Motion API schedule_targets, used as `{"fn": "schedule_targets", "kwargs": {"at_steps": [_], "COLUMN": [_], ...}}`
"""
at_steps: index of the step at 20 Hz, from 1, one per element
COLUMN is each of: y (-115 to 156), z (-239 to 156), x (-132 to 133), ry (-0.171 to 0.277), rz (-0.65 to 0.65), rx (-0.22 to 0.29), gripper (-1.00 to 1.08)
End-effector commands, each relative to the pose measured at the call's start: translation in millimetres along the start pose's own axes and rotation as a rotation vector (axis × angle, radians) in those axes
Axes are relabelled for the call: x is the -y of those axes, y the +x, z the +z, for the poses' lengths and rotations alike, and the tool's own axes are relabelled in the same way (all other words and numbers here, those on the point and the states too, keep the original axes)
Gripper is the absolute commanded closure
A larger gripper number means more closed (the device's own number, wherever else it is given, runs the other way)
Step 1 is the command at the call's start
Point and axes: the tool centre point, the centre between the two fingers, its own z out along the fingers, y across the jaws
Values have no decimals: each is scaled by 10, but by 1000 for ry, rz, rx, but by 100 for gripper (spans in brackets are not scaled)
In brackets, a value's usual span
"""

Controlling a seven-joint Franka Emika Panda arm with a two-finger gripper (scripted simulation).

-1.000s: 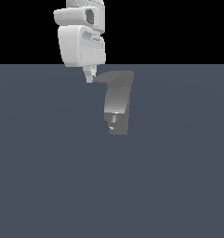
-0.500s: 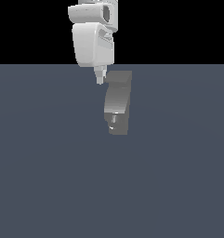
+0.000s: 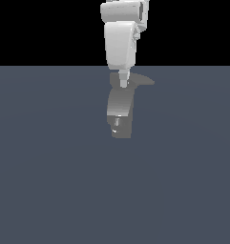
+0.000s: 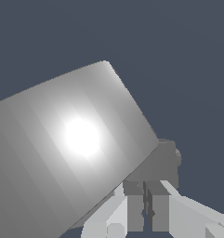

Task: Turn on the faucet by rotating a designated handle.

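The faucet [image 3: 120, 106] stands on the dark floor, a shiny curved grey body over a darker base with a small stub [image 3: 117, 122]. The handle [image 3: 144, 81] is a thin dark-grey lever at its top, pointing to the exterior view's right. My gripper [image 3: 122, 84] hangs from the white arm with its tip at the faucet's top end, by the handle's root; its jaws are together. In the wrist view the faucet's shiny body [image 4: 76, 144] fills the lower left of the picture. My gripper [image 4: 145, 190] shows closed fingers [image 4: 132, 207] against a darker grey block [image 4: 162, 160].
The flat dark blue-grey floor [image 3: 49, 181] spreads all around the faucet. The white arm [image 3: 120, 43] comes down from above, right in front of the faucet's top.
My arm and gripper have moved towards the exterior view's right, along the faucet's top. The handle has swung out and now sticks out to the right.
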Motion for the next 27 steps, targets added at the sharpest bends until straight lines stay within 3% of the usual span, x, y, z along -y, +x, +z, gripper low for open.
{"fn": "schedule_targets", "kwargs": {"at_steps": [1, 2, 27], "y": [229, 46, 1011], "z": [-3, 0, -2], "x": [6, 1, 723], "ry": [-1, 0, -1], "rz": [27, 2, 27], "rx": [-1, 0, -2], "gripper": [108, 108, 108]}}
